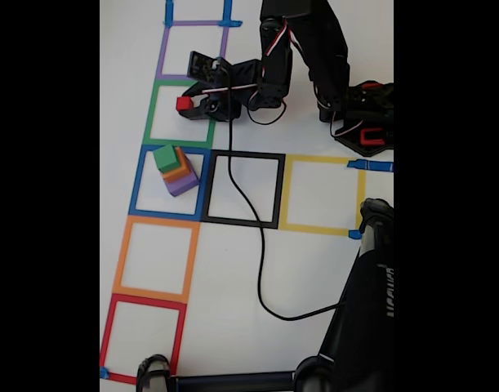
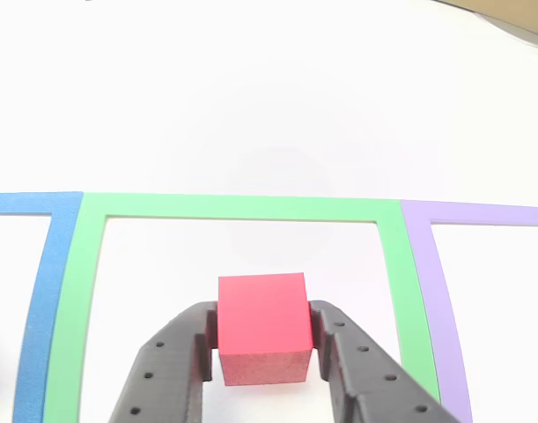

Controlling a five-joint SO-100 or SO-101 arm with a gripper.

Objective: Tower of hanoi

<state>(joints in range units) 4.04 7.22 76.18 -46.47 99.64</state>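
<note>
— Gripping tight, that hand [image 2: 261, 339]: its two black fingers [image 2: 167, 361] are pressing the flat left and right sides of the red cube [image 2: 261, 328], closed just to the cube's width.

— Where is it sitting?

— It is lying over the green square [image 2: 238, 207] on the white desk [image 2: 269, 106]. In the fixed view the cube [image 1: 184, 103] is showing near the middle of the green square [image 1: 152, 114], at the tip of the hand [image 1: 186, 104]. Whether it is resting or lifted, I cannot tell.

— Will it be handling easily?

— I am guessing so. It is looking light and stiff, matte and not slippery, so flat opposite faces are the right place to hold.

— And the others?

— The green, orange and purple blocks [image 1: 175, 170] are stacking in the blue square [image 1: 140, 181], the next one along.
</note>
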